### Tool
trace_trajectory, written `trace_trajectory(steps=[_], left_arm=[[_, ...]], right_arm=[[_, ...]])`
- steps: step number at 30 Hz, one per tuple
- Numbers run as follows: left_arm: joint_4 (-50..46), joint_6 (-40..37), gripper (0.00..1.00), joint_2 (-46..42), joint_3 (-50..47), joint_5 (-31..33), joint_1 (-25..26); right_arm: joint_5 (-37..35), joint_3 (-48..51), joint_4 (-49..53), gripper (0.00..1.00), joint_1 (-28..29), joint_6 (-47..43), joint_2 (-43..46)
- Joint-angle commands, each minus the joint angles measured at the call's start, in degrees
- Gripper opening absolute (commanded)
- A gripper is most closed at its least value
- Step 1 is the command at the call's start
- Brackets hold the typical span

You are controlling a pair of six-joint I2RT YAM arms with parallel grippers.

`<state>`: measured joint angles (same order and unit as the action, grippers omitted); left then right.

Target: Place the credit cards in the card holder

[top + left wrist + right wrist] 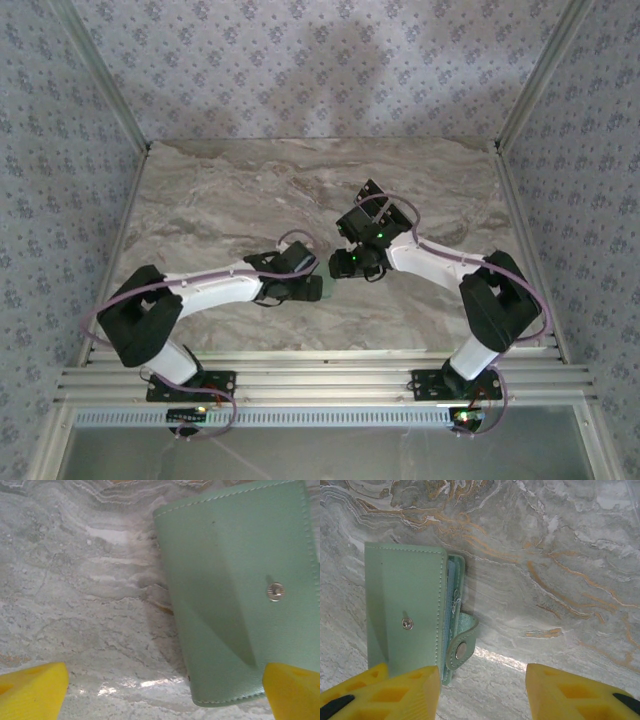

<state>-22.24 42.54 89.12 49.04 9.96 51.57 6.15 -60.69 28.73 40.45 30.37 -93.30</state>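
From your right wrist, the holder [405, 615] runs 12 to 6, snap tab [461, 647] pointing 3; right gripper [482, 680] and left gripper [165, 682] gape, holding nothing.

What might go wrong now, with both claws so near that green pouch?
The card holder lies flat on the smooth marble table, so the right gripper may just push it aside. Its snap tab sits unfastened and could snag a finger. The left gripper hovers over the same pouch; the two might collide.
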Motion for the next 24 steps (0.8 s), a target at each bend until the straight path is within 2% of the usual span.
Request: trace_trajectory(steps=[1, 24], left_arm=[[-1.92, 1.68, 1.0, 1.31, -0.06, 2.99, 0.63], [0.67, 3.69, 1.0, 2.91, -3.16, 2.97, 1.6]], right_arm=[[-0.79, -1.63, 1.84, 0.5, 0.33, -0.88, -0.89], [-0.53, -5.03, 2.34, 0.46, 1.03, -1.53, -4.43]])
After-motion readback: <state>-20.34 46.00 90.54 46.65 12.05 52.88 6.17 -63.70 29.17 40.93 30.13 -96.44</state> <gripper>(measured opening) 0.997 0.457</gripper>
